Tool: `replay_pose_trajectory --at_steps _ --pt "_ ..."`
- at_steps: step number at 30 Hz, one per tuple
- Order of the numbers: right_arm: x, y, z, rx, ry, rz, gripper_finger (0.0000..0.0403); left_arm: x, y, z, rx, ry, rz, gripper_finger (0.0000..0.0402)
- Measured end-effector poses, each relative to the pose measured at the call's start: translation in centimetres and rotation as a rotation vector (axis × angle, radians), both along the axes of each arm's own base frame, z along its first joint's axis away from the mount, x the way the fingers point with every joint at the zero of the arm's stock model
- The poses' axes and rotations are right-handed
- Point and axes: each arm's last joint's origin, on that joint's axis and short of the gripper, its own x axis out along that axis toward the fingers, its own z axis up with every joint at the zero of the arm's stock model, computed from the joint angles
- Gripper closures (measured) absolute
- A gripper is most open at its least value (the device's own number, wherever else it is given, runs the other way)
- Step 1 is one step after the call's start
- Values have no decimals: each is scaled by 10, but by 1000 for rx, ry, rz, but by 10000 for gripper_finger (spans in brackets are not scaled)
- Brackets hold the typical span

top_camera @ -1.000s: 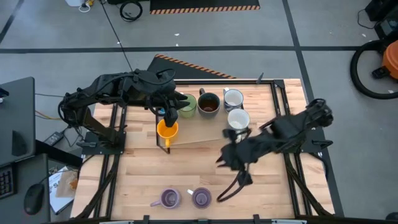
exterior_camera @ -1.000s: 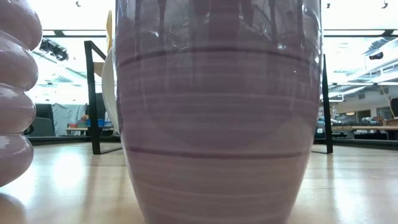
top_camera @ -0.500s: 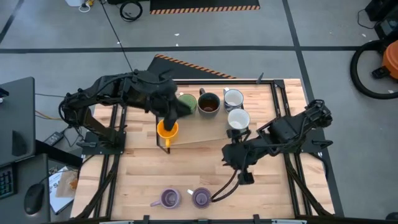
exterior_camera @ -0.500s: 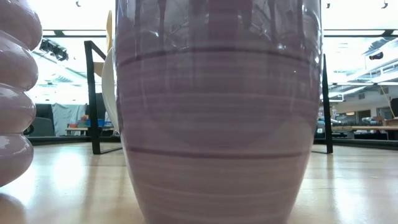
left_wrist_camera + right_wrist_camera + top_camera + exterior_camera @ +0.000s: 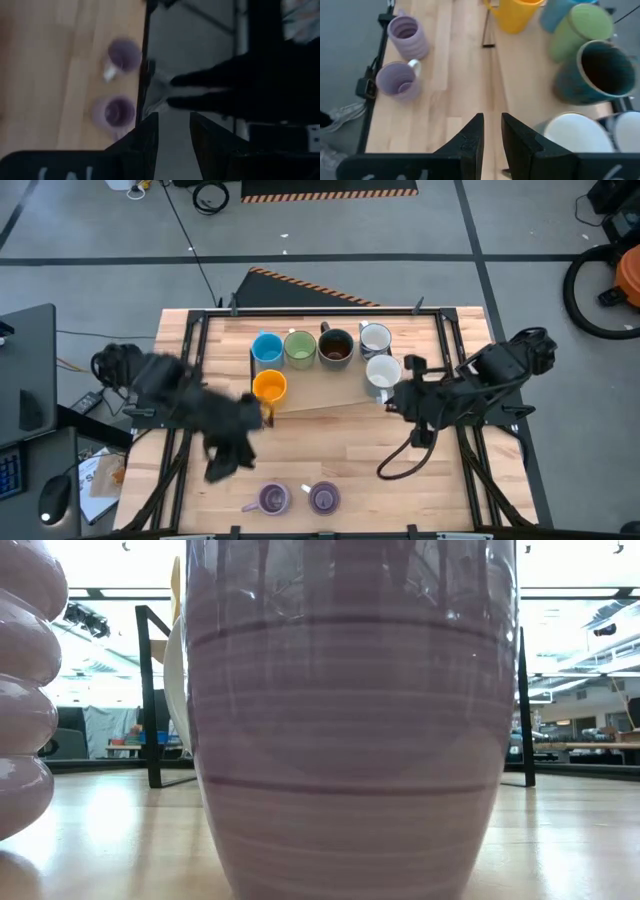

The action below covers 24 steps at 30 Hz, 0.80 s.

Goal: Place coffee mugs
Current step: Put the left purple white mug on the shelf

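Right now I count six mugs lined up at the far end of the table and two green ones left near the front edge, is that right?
Not quite: the two mugs near the front edge are purple, not green, as the high view shows. The other six mugs do sit grouped at the far end.

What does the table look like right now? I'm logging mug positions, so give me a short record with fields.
back row: blue mug, green mug, dark brown mug, white mug
second row: orange mug in front of the blue one; second white mug in front of the first
near edge: two purple mugs, side by side, upright
left end effector: empty, over the table's left part, above the purple mugs
right end effector: narrow gap between fingers, holding nothing, beside the second white mug
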Motion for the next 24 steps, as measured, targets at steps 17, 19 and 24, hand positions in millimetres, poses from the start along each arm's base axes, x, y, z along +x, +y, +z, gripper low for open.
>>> replay_pose_trajectory --at_steps 17,19,24 --pt "-7 -7 6 -55 -45 -14 330 31 -147 -120 331 267 -303 264" --pt "-7 -7 6 -54 -44 -12 330 38 -153 -133 356 283 -333 241" --pt "-8 -6 6 -44 -33 1 330 45 -163 -158 496 271 -424 179"
